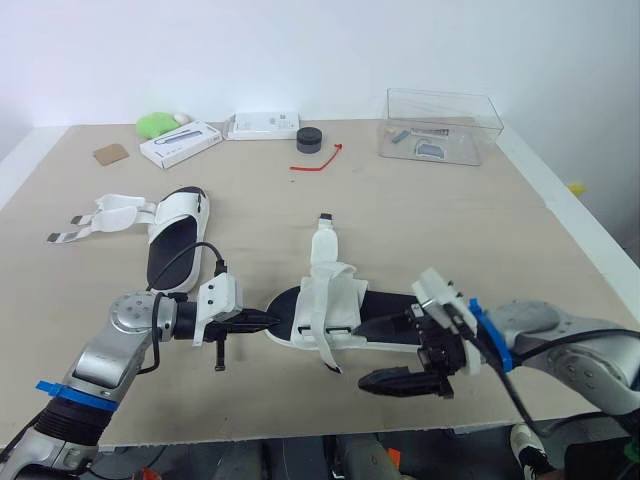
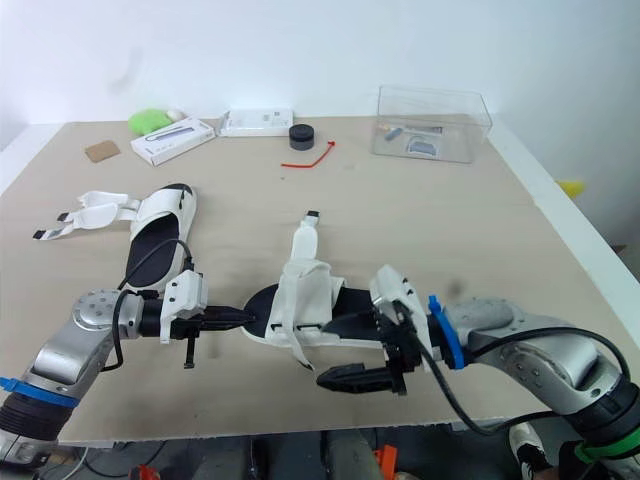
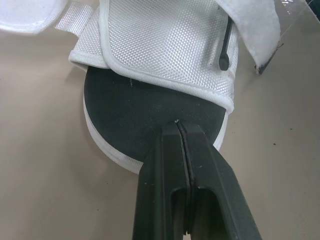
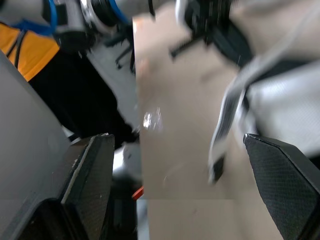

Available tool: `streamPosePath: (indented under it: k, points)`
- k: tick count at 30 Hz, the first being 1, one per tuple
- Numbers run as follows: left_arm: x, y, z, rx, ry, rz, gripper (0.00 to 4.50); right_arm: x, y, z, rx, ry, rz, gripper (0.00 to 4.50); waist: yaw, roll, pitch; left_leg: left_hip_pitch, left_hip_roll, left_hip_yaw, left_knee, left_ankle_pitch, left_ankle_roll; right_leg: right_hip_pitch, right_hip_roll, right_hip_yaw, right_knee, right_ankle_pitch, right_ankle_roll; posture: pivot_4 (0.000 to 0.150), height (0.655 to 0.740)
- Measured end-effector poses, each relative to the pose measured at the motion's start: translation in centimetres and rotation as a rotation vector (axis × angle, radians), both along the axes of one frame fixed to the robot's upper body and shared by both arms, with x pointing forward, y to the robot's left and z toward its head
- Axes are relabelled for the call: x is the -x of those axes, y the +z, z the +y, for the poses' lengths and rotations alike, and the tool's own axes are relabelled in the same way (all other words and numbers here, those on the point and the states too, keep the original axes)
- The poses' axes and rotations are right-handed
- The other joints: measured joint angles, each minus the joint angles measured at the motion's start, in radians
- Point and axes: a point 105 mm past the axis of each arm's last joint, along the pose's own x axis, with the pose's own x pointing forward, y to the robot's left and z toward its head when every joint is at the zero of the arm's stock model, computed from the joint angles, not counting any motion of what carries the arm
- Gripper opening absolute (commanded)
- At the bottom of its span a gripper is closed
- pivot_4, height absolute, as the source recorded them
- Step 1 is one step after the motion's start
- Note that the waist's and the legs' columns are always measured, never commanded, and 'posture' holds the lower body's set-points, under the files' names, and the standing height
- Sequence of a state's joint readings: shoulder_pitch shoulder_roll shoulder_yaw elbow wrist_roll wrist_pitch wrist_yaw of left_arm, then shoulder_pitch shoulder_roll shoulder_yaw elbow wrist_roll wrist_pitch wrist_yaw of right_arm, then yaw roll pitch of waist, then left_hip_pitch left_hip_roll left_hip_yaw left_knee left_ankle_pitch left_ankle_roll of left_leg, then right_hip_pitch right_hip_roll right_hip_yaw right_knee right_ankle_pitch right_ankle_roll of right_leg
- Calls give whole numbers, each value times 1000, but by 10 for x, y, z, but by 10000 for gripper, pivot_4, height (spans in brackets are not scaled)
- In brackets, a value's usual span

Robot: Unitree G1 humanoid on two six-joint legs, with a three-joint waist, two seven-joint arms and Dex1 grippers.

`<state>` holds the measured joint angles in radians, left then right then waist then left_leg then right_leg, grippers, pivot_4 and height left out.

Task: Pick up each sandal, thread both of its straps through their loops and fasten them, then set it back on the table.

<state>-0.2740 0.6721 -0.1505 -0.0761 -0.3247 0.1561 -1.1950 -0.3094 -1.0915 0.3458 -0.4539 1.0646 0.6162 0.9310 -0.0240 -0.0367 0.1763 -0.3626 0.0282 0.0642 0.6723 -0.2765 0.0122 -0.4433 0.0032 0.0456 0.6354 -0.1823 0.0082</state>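
Note:
A white sandal with a black insole (image 1: 335,318) lies near the table's front edge, its straps loose, one pointing away (image 1: 324,238). My left gripper (image 1: 268,321) is shut, its tips resting on the toe end of that sole (image 3: 150,115), with nothing between the fingers (image 3: 167,165). My right gripper (image 1: 402,350) is open at the sandal's heel end, one finger (image 1: 395,381) in front of the sole. In the right wrist view its fingers (image 4: 95,165) stand wide apart, with a hanging strap (image 4: 225,130) between them. A second sandal (image 1: 176,232) lies to the left, straps spread outward.
Along the far edge stand a clear plastic box (image 1: 440,125), a black round object (image 1: 309,139), a red tie (image 1: 320,160), two white boxes (image 1: 180,143), a green object (image 1: 155,124) and a brown card (image 1: 111,154). The table's front edge (image 1: 300,432) is close below the grippers.

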Motion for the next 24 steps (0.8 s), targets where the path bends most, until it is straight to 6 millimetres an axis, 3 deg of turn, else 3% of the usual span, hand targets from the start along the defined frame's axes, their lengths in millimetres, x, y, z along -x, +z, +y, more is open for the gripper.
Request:
streamPosePath:
  k: [6,11,24]
  points:
    - [-8,5,-1,13,10,-10,0,-14,-19,14,26,-30,-44,44194,-1,0,0,-3,0,0,1,0,0,-1,2,0,-1,1,2,1500,7400]
    - [-17,8,-1,22,40,-48,0,-36,-16,17,46,-67,-113,44194,0,0,0,-4,0,-1,2,0,0,-2,2,-1,-1,2,2,1500,7400]
    - [-19,5,1,22,70,-62,0,-29,-22,25,97,-38,-10,44194,0,-1,0,-6,0,-1,2,-1,1,-3,1,0,-3,2,2,1500,7400]
